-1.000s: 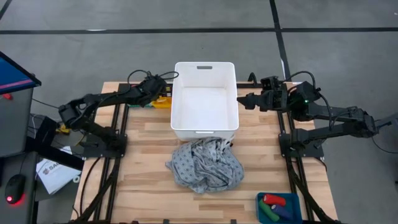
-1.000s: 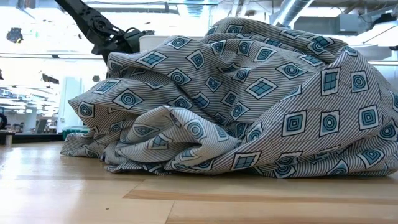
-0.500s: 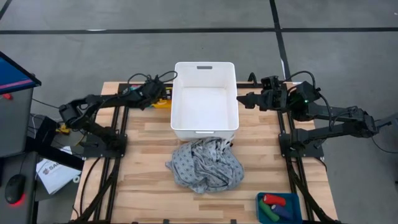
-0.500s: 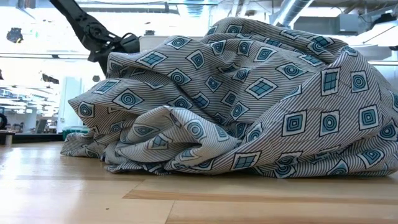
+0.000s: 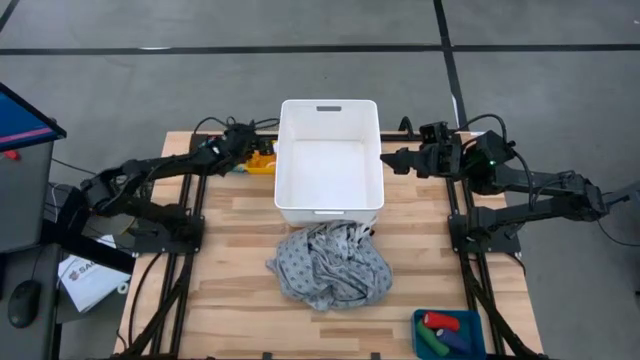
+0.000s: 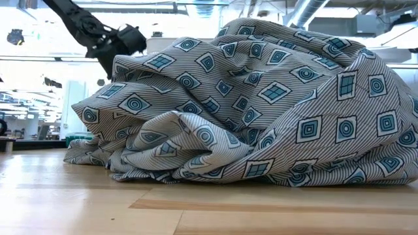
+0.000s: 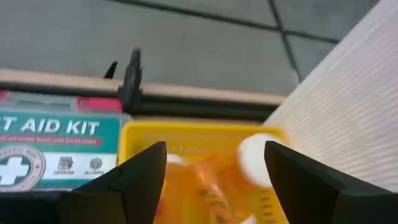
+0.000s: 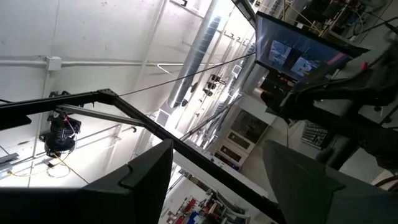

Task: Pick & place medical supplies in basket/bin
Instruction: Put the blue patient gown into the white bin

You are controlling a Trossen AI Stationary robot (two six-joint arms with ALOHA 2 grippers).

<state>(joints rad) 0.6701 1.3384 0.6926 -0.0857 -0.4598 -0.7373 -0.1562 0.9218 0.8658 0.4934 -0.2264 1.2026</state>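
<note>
A grey patterned cloth point(image 5: 330, 265) lies crumpled on the table in front of the white bin point(image 5: 330, 200) and fills the low view point(image 6: 248, 104). Orange pill bottles point(image 7: 205, 183), one with a white cap point(image 7: 256, 158), lie in a yellow tray point(image 5: 263, 160) left of the bin. A red bottle point(image 5: 437, 321), a green piece point(image 5: 430, 342) and a dark blue cylinder point(image 5: 455, 340) sit in a blue tray at the near right corner. My left gripper point(image 5: 243, 150) point(image 7: 214, 149) hovers open over the yellow tray. My right gripper point(image 5: 388, 160) point(image 8: 217, 146) waits open at the bin's right wall.
A flat teal first aid kit box point(image 7: 50, 152) lies beside the yellow tray on its left. The bin's ribbed white wall point(image 7: 348, 106) stands close by my left gripper. Arm mounts and cables run along both table sides. Bare wood shows left and right of the cloth.
My left gripper has opened wider over the yellow tray. The right arm and the cloth have kept still.
</note>
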